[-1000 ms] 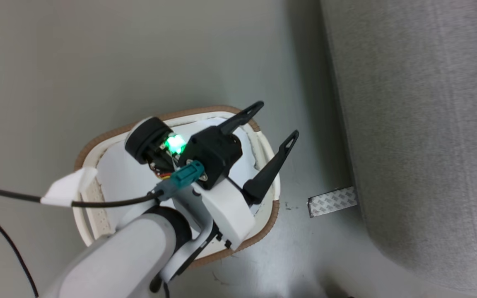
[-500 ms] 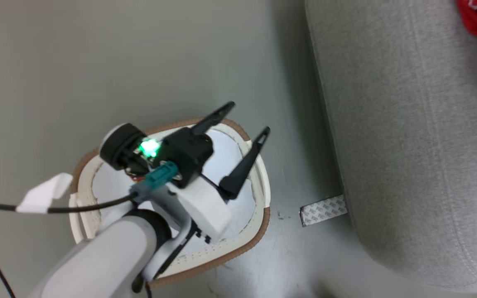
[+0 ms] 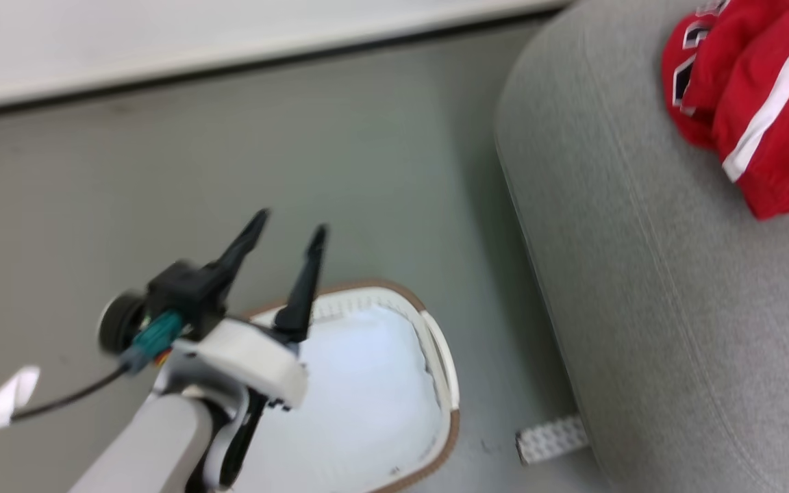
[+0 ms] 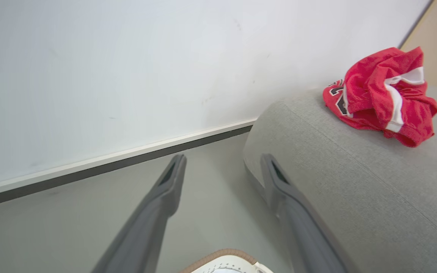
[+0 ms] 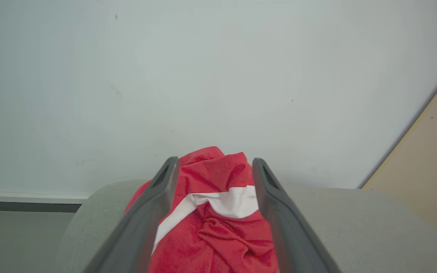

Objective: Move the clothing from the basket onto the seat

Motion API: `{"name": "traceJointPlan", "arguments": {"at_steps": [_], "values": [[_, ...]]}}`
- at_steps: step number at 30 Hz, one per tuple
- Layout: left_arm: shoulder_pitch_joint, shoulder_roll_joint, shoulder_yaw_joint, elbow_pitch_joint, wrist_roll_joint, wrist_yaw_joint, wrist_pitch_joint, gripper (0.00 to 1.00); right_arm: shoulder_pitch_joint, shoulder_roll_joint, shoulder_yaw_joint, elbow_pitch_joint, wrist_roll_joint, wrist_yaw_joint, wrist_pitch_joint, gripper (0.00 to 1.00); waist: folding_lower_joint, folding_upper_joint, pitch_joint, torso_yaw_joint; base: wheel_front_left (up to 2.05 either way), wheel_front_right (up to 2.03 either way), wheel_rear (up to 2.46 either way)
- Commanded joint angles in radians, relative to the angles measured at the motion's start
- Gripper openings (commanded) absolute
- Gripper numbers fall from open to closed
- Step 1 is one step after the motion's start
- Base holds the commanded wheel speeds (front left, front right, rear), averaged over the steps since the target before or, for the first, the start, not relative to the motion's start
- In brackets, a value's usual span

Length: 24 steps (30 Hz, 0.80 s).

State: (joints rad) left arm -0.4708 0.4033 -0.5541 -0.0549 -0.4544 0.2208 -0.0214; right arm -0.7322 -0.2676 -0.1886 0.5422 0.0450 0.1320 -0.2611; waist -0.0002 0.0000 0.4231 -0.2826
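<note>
Head camera looks down, wrist cameras toward the wall (image 4: 127, 76); all seemingly share the seat (image 3: 641, 308).

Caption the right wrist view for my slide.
Open right gripper framing crumpled red clothing on the grey seat, white wall behind.

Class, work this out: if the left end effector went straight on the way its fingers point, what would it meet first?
Probably the white wall. The left end effector points over the floor, just beside the corner of the seat. Depth is unclear.
</note>
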Motion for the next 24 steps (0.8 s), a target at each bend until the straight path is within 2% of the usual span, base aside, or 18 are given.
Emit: {"name": "traceJointPlan", "arguments": {"at_steps": [1,5,10,14,20,24], "values": [[0.046,-0.002,0.016,0.019,-0.017,0.013,-0.031,1.0,0.061,0.004,0.019,-0.033,0.013,-0.003,-0.002,1.0,0.0002,0.0,-0.129,0.069,0.0,0.0,0.0],[0.151,-0.011,0.059,0.081,-0.055,0.046,-0.121,1.0,0.203,0.006,0.071,-0.127,0.031,-0.003,0.001,1.0,0.0002,0.0,-0.229,0.114,0.0,0.0,0.0],[0.267,-0.024,0.099,0.143,-0.087,0.07,-0.207,1.0,0.379,0.04,0.096,-0.219,0.043,-0.003,0.008,1.0,0.0002,0.0,-0.327,0.177,0.0,0.0,0.0],[0.34,-0.04,0.128,0.182,-0.091,0.07,-0.236,1.0,0.508,0.083,0.104,-0.273,0.044,-0.003,0.005,1.0,0.0002,0.0,-0.391,0.22,0.0,0.0,0.0],[0.417,-0.056,0.18,0.21,-0.063,0.071,-0.243,1.0,0.626,0.14,0.115,-0.3,0.031,-0.003,0.001,1.0,0.0002,0.0,-0.442,0.245,0.0,0.0,0.0],[0.481,-0.07,0.228,0.208,-0.016,0.053,-0.243,1.0,0.689,0.173,0.125,-0.291,0.024,-0.003,-0.003,1.0,0.0002,0.0,-0.467,0.255,0.0,0.0,0.0]]}}
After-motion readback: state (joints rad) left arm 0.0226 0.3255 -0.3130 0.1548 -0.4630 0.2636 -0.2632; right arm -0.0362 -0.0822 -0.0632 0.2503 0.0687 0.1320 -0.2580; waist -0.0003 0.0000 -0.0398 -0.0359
